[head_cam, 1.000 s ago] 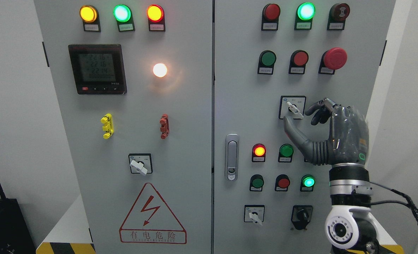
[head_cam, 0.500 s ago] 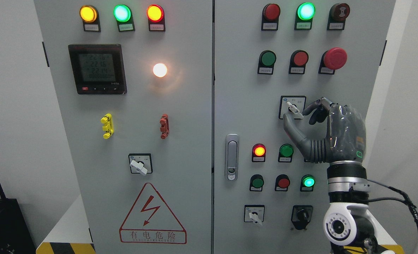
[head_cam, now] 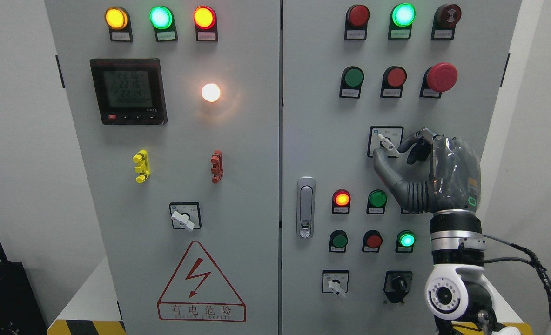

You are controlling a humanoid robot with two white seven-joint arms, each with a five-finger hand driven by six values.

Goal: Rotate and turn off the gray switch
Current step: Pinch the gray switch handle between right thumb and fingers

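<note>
Small pale-gray rotary switch with a white lever knob (head_cam: 389,144) sits on a dark square plate on the right-hand door of the light-gray electrical cabinet (head_cam: 322,139), at about 1 o'clock from the silver door latch (head_cam: 305,207). Knob lever points toward roughly 4–5 o'clock; same orientation as one second ago, so no rotation yet. Right hand (head_cam: 399,151), dark gray with jointed fingers, has crept slightly up and toward the knob over the last second: thumb tip now sits just under the knob at its 7 o'clock, index fingertip at its 3 o'clock, appearing to touch the lever end. Fingers are curled into a pinch that brackets the knob, but a firm hold cannot be confirmed; contact on the thumb side looks marginal. Judgement: approach is ending, grasp being set; the turn itself is not begun. Below the switch, at 6 o'clock, a lit red-orange round lamp (head_cam: 341,199) and an unlit green one (head_cam: 377,198); at about 1 o'clock, a large red mushroom-head stop button (head_cam: 441,77). Left arm is out of frame.
</note>
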